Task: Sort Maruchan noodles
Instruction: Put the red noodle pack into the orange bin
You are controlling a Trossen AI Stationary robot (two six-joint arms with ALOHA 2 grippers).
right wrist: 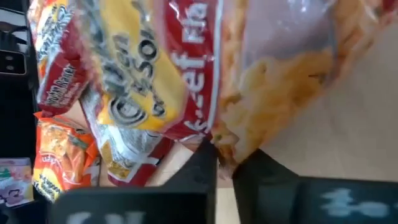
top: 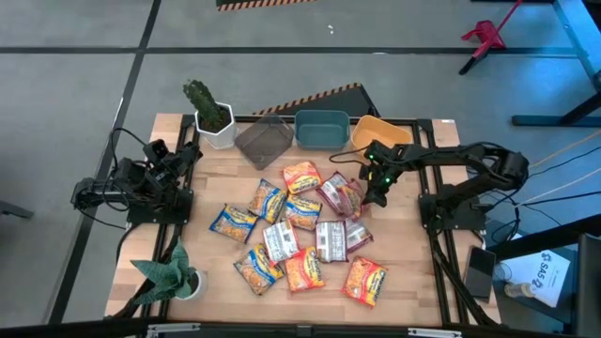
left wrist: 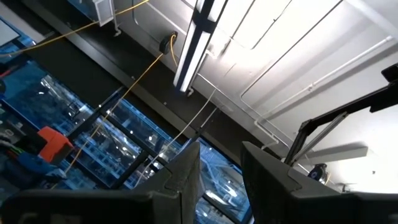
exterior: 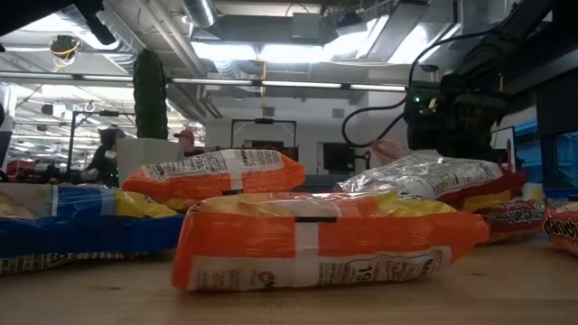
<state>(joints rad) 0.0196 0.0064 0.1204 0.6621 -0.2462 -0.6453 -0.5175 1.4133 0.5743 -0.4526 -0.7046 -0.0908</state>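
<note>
Pick-up step: right gripper (top: 374,192) at frame centre-right, jaws closed on the edge of a red packet (top: 342,195) beside the noodle packets (top: 299,235) on the bench (top: 404,291). Next: lift toward bins (top: 321,130). Left gripper (left wrist: 219,180) parked at left, jaws slightly apart, empty.

right pincer (top: 373,191) pinched shut, left arm folded back.

readable txt is scarce. right wrist view: red-maroon packet (right wrist: 205,68) at the right gripper's fingers (right wrist: 202,171) shows white letters "ef fla", partly cut off; yellow oval logo beside it too blurred to read. low view: nearest orange packet (exterior: 316,244) has "19" on its white back panel, other print too small. high view: white bag (top: 543,274) right of the surface reads "sas".
</note>
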